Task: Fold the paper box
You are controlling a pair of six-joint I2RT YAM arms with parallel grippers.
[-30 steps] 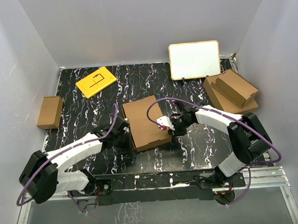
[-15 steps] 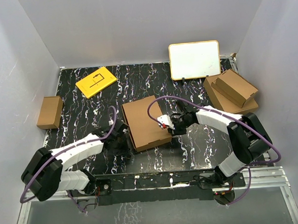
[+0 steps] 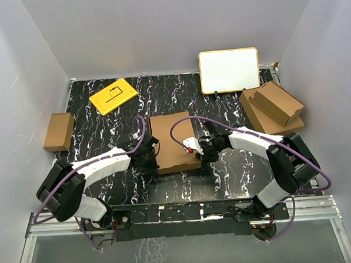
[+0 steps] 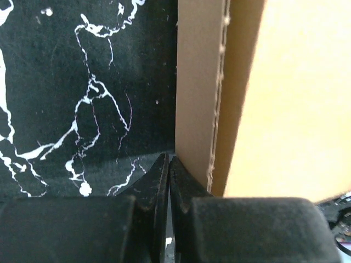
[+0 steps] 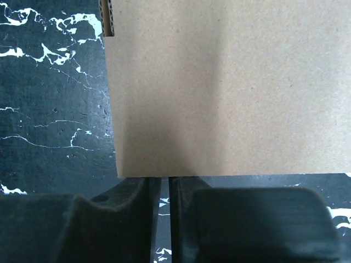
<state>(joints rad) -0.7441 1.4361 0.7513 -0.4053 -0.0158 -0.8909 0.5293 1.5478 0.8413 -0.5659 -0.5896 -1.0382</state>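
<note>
The paper box (image 3: 173, 140) lies closed and flat in the middle of the black marbled table. My left gripper (image 3: 149, 152) is shut and empty, its tips against the box's left side wall (image 4: 197, 104), as the left wrist view shows with the left gripper (image 4: 169, 160) touching the cardboard. My right gripper (image 3: 198, 150) is at the box's right side. In the right wrist view the right gripper (image 5: 164, 179) is shut to a thin slit with nothing in it, its tips meeting the near edge of the box panel (image 5: 230, 82).
A yellow card (image 3: 113, 96) lies at the back left. A small brown box (image 3: 59, 131) sits by the left wall. A whiteboard (image 3: 229, 70) stands at the back right, with stacked cardboard boxes (image 3: 272, 107) in front of it. Grey walls surround the table.
Both grippers have shut. My left arm swung in to the box's left side, and the box turned from tilted to nearly square with the table. The right gripper barely moved.
</note>
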